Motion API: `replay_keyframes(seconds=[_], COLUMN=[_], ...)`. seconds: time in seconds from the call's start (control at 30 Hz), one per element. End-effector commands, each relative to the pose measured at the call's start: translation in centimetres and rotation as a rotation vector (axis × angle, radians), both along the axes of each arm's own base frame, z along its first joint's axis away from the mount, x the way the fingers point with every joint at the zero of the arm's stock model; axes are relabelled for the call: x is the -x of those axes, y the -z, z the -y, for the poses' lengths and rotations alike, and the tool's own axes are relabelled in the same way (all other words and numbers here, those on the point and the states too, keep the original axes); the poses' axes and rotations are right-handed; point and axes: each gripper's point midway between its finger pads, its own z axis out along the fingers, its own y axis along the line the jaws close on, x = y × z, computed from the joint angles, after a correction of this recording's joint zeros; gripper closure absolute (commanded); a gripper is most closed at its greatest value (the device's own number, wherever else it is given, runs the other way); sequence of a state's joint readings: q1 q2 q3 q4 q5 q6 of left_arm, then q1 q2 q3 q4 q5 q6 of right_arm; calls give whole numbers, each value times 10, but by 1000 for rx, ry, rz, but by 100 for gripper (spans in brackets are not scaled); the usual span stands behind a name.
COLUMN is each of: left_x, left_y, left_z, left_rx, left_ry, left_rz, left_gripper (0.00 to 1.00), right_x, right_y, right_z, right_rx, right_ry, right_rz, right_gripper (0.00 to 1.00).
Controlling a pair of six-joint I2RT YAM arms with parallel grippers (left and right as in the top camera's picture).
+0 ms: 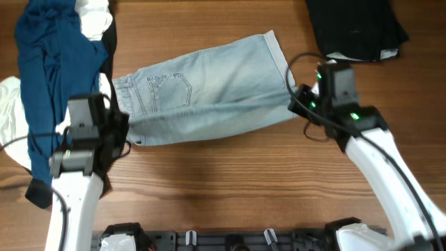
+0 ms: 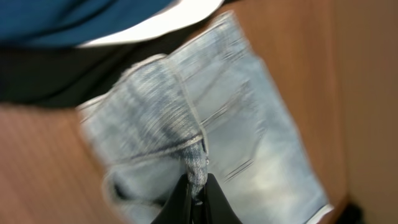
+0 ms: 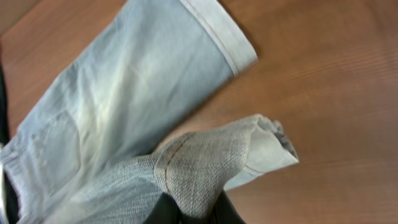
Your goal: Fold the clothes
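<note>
Your left claw (image 2: 198,198) pinches tight on a raised fold at the waist end of the pale-blue washed denim shorts (image 1: 209,90) | your right claw (image 3: 189,208) is clamped on their turned-over cuffed hem | shorts spread on the wooden tabletop (image 1: 230,188) | navy cloth garment (image 1: 49,63) just beside their waist end | black cloth garment (image 1: 355,24) near their hem end
</note>
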State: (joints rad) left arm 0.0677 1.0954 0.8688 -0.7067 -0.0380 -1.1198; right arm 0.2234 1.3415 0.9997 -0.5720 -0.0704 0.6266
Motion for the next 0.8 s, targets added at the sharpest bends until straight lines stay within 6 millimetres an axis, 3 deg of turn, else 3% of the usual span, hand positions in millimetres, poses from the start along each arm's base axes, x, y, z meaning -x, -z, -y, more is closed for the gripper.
replay_keyframes(seconds=[0.0, 0.13, 0.27, 0.43, 0.63, 0.77], left_x=[-37, -69, -88, -112, -123, -129], left_y=[10, 19, 22, -3, -20, -18], left_z=[-14, -17, -18, -16, -18, -20], left_rx=[-59, -62, -65, -150, -232, -251], left_ry=[-28, -29, -29, 54, 25, 9], left_rz=[48, 102, 145, 276, 347, 357], left_gripper=[96, 96, 96, 96, 96, 96], right_x=[-54, -83, -101, -116, -125, -132], right_y=[-9, -5, 8, 27, 41, 45], right_z=[0, -6, -10, -14, -14, -14], right_rx=[65, 74, 72, 65, 64, 66], right_ry=[-22, -36, -36, -31, -17, -11], right_rz=[109, 148, 162, 167, 167, 184], right_gripper=[96, 96, 96, 96, 96, 96])
